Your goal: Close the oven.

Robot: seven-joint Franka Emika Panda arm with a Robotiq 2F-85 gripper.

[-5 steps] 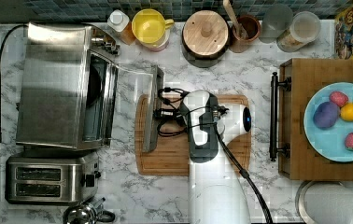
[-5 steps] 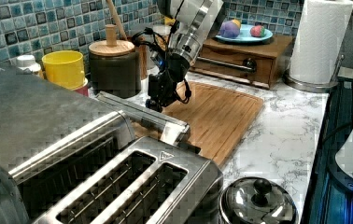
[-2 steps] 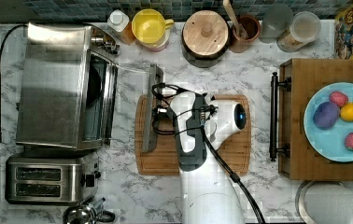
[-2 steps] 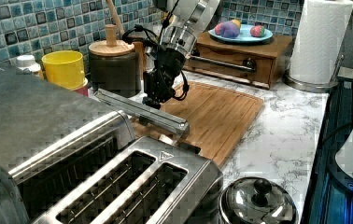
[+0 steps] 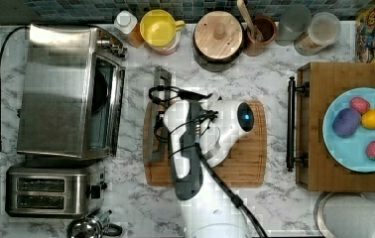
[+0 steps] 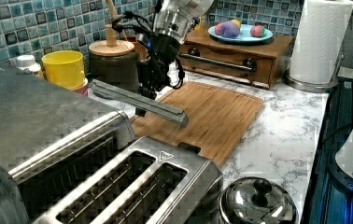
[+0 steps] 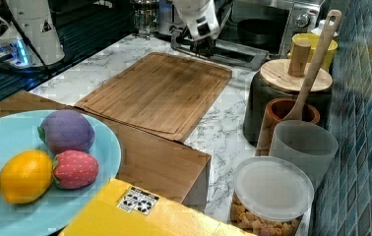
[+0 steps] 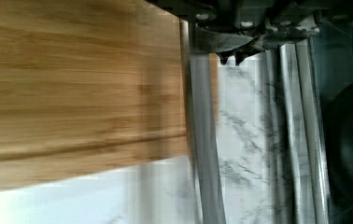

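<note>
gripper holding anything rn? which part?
Cannot tell a clamp. The gripper is at the oven door's bar handle, near its middle in the left view, with the oven door open. Whether the fingers grip the bar or only press it is not visible.

Overhead, two low opposing sides, wrist close-up.

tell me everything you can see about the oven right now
The oven is a boxy stainless-steel unit with a shiny flat top, at the top view's left on the marble counter, a black cord behind it. Its glass door is open, raised off the counter, its metal bar handle out over the wooden board. The claw is at the handle.
</note>
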